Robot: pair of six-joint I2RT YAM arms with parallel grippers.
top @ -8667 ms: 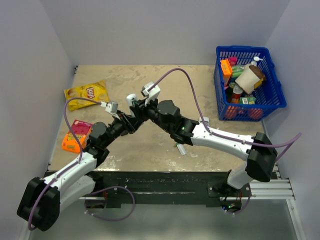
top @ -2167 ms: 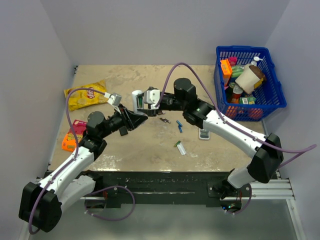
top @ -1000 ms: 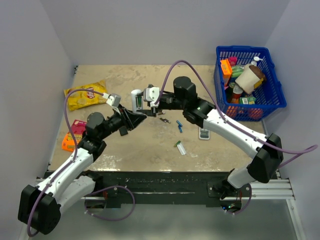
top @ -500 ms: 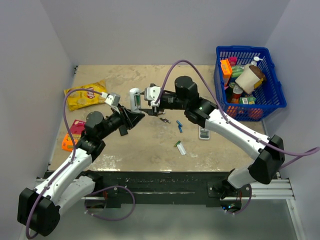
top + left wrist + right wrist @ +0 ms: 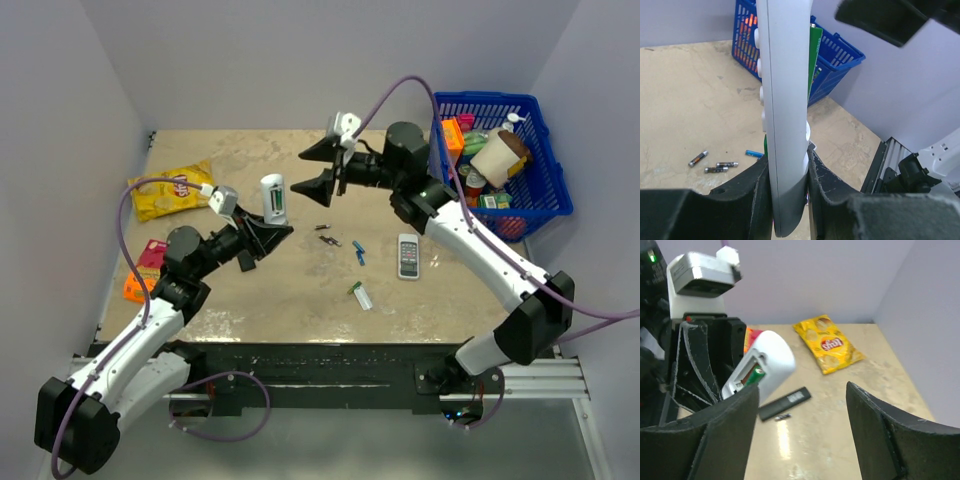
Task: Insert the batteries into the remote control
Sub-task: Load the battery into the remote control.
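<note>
My left gripper (image 5: 268, 232) is shut on the lower end of the slim white remote control (image 5: 272, 198) and holds it upright above the table. In the left wrist view the remote (image 5: 785, 115) stands between the black fingers (image 5: 826, 186). A green battery (image 5: 752, 375) sits in its open back compartment; it also shows in the top view (image 5: 277, 201) and the left wrist view (image 5: 815, 52). My right gripper (image 5: 321, 168) is open and empty, raised behind and right of the remote, with its jaws wide apart in the right wrist view (image 5: 802, 435). A small green piece (image 5: 354, 289) lies on the table by a white piece.
Three dark cells (image 5: 328, 235) and two blue cells (image 5: 358, 254) lie mid-table. A grey-white remote (image 5: 407, 255) lies to their right. A black remote (image 5: 785, 403) lies under the left arm. A blue basket (image 5: 545, 200) stands back right. A yellow chips bag (image 5: 172, 187) and a pink-orange pack (image 5: 150, 272) lie left.
My right gripper has let go at the remote's top, opened wide, and pulled back up and to the right. The left gripper still holds the remote, now with a green battery in it.
</note>
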